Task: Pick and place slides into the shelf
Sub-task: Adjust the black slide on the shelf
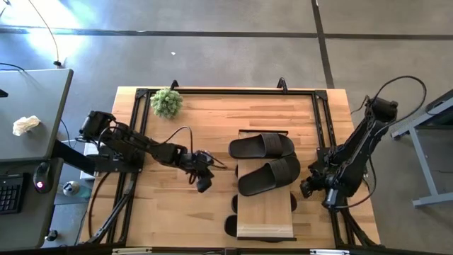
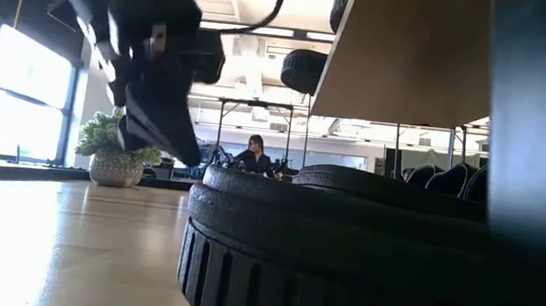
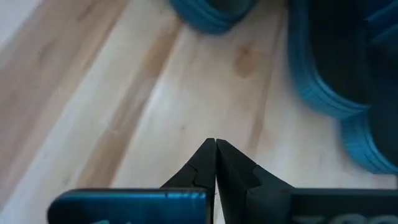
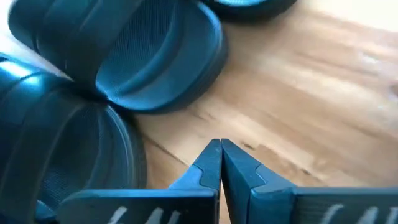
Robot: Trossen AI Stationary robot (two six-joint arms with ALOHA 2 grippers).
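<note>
Two black slides (image 1: 262, 146) (image 1: 269, 176) lie side by side, soles down, on the far half of the light-wood shelf (image 1: 265, 212). Parts of other slides (image 1: 231, 225) poke out from under the shelf at its edges. My left gripper (image 1: 204, 183) hangs shut over bare table left of the shelf, touching nothing; its wrist view shows the shut fingers (image 3: 216, 148) pointing at the wood, with slides (image 3: 329, 68) beyond. My right gripper (image 1: 308, 188) is shut just right of the shelf, empty, with slides (image 4: 143, 56) ahead of its fingertips (image 4: 219, 148).
A small potted plant (image 1: 167, 103) stands at the table's far left corner. A dark metal frame (image 1: 226, 91) runs round the tabletop. In the low view a slide (image 2: 344, 250) fills the near foreground under the shelf plank (image 2: 414, 46). A person sits far off in the room.
</note>
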